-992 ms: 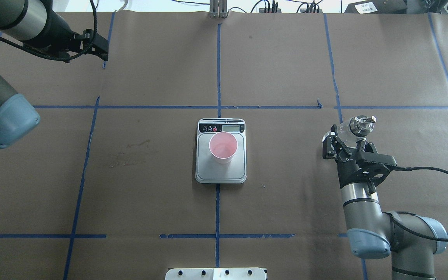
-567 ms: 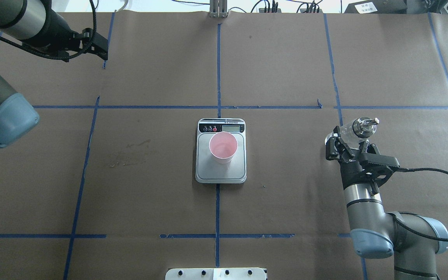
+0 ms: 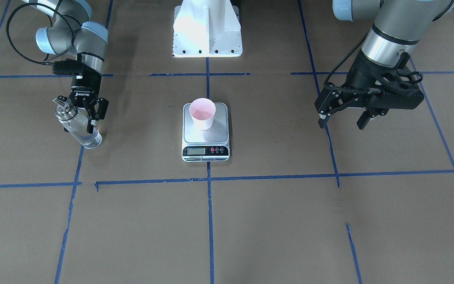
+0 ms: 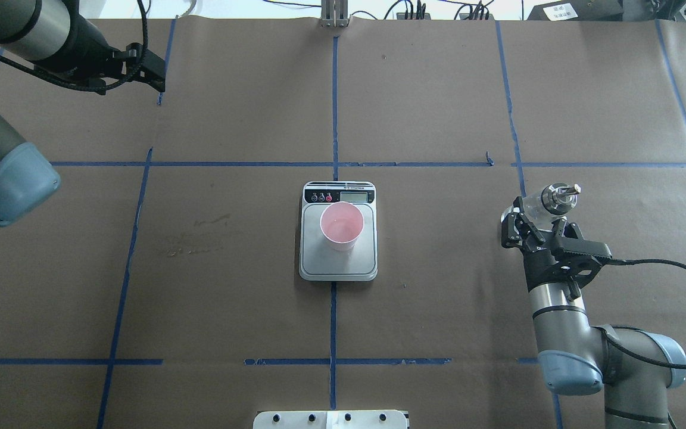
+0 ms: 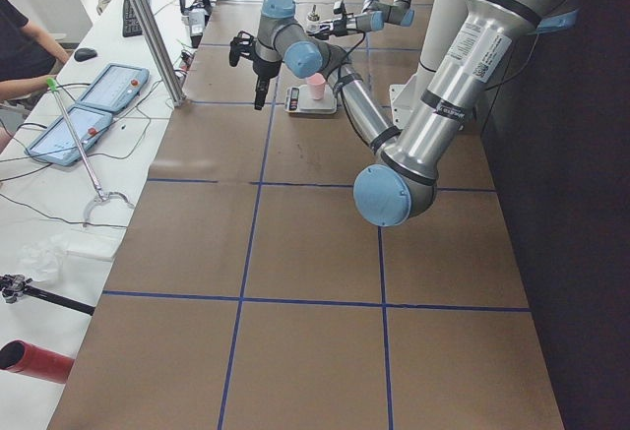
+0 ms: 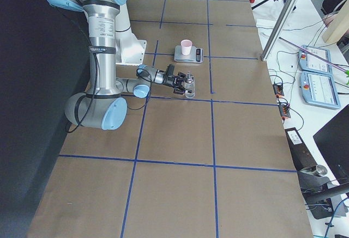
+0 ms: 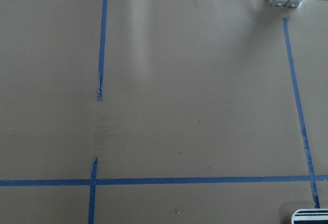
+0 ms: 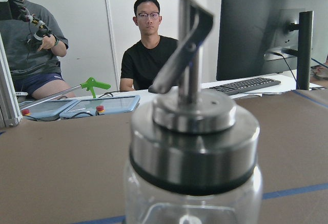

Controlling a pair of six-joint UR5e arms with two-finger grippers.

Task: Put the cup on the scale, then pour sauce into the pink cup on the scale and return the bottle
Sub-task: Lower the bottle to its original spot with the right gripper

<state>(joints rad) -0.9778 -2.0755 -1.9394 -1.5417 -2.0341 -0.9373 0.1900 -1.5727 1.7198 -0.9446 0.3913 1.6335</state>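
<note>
Right end effector (image 4: 536,217) pinches the bottle (image 3: 82,133) across its glass body, below the steel collar (image 8: 192,147), at 3 o'clock from the scale (image 4: 313,256) and well apart from it. The bottle leans, and I cannot tell whether its base touches the surface (image 4: 230,286). Smooth glass is likely slippery, rigid and breakable, and the metal spout (image 8: 187,44) adds weight up top, so a mid-body grip suits it. The thin paper cup (image 4: 342,225), probably light and easily crushed, stands upright on the scale's brushed steel square. Left end effector (image 3: 341,124) hangs spread and empty at 10 o'clock.
</note>
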